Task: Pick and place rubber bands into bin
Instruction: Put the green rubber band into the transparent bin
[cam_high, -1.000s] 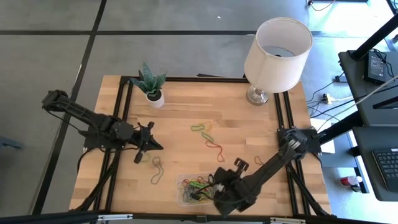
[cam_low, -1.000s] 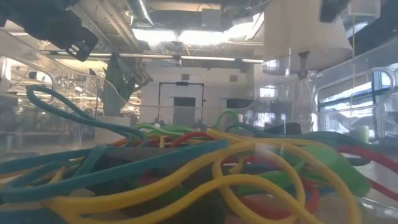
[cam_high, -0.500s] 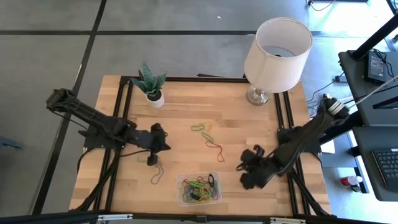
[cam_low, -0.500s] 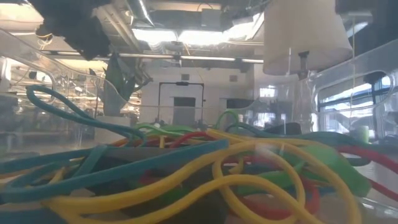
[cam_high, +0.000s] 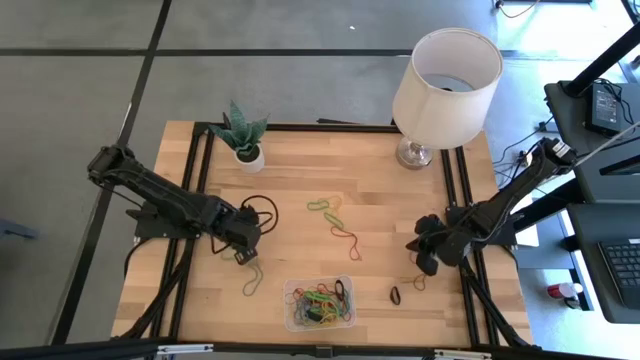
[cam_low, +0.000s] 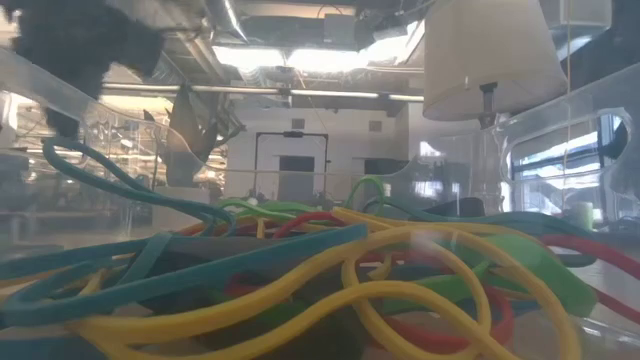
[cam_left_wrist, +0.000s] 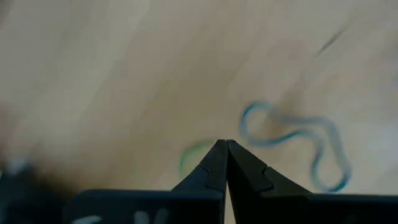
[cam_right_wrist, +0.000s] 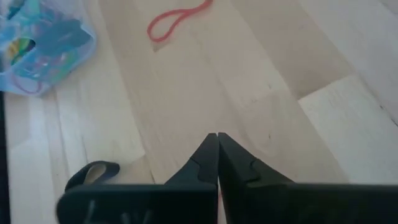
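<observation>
several rubber bands (cam_high: 319, 304) already lie heaped in the bin (cam_high: 293, 322), a tangle of yellow, green, red and teal loops near the front edge of the worktop (cam_high: 300, 165). others are loose on the wood: a green and yellow pair (cam_high: 323, 206) at the middle, a red one (cam_high: 345, 240) beside them, a pale loop (cam_high: 252, 277) left of the bin, and a black one (cam_high: 395, 295) to its right. the left gripper (cam_high: 240, 247) is moving well above that pale loop with jaws clenched on nothing (probably lining up for it). the right gripper (cam_high: 427, 262), jaws also pinched together and empty, hangs at the right side near the black band, likely placed to reach the strays there.
</observation>
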